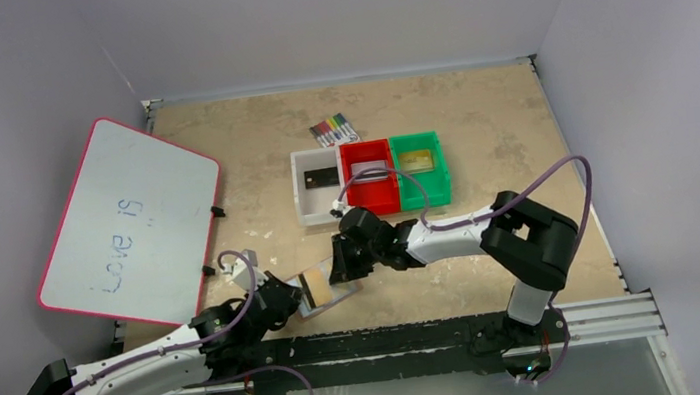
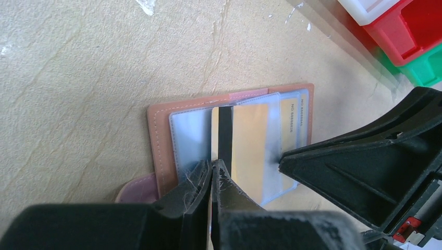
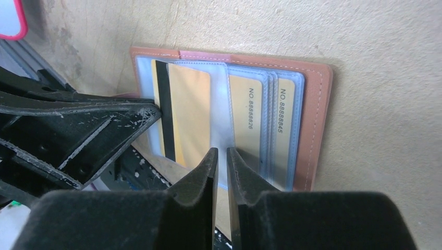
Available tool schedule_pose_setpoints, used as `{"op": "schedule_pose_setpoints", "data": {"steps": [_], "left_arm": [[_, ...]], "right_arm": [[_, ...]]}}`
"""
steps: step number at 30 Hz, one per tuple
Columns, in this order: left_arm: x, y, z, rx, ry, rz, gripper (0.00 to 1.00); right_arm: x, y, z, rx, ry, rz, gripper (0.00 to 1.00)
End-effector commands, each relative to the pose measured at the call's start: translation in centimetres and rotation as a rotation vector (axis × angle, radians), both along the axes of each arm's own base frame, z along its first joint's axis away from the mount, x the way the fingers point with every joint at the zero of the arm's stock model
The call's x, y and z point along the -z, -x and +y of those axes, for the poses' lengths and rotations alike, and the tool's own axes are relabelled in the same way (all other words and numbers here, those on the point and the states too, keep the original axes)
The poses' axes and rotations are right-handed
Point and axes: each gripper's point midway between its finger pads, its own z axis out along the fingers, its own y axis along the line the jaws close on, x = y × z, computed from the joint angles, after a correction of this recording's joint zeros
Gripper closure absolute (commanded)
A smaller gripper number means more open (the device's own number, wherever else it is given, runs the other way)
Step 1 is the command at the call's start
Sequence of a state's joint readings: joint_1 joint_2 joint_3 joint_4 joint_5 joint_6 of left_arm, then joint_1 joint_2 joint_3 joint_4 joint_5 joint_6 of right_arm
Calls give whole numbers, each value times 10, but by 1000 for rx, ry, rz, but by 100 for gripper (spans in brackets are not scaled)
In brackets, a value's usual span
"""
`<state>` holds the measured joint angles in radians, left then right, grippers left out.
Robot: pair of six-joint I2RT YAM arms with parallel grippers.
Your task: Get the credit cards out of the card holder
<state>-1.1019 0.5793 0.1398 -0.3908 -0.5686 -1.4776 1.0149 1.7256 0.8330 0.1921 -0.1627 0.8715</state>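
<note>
One card holder (image 1: 322, 287), tan-brown, lay open and flat on the counter (image 1: 478, 121) near the arm bases, between the two pincers. Its long axis ran left to right, the right end a little farther from the bases, with the inner pockets facing up. One gold card (image 3: 190, 109) with a dark stripe sat in a clear leaf, its long axis across the holder's. Two further numbered cards (image 3: 245, 114) lay fanned in leaves beside it. Left pincer (image 2: 212, 169): jaws all but closed, nipping the leaf's edge at the stripe; whether it gripped the card or only plastic could not be told. Right pincer (image 3: 221, 156): a narrow slit, empty, its tips at the clear leaf just beside the gold card.
</note>
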Motion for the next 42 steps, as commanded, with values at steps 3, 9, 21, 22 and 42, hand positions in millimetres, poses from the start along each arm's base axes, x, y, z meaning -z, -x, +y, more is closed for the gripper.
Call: {"op": "schedule_pose_setpoints", "data": {"steps": [3, 9, 21, 22, 42], "left_arm": [[-17, -7, -11, 46, -7, -55, 100], [-18, -9, -21, 84, -19, -55, 100], [-27, -9, -21, 79, 3, -72, 100], [-30, -10, -22, 77, 15, -78, 100], [-26, -6, -47, 111, 186, -78, 89]], "right_arm": [[-10, -16, -28, 14, 136, -128, 83], [-48, -20, -3, -47, 23, -180, 80], [1, -12, 1, -79, 110, -102, 79], [5, -11, -2, -79, 123, -94, 79], [25, 10, -16, -74, 127, -1, 80]]}}
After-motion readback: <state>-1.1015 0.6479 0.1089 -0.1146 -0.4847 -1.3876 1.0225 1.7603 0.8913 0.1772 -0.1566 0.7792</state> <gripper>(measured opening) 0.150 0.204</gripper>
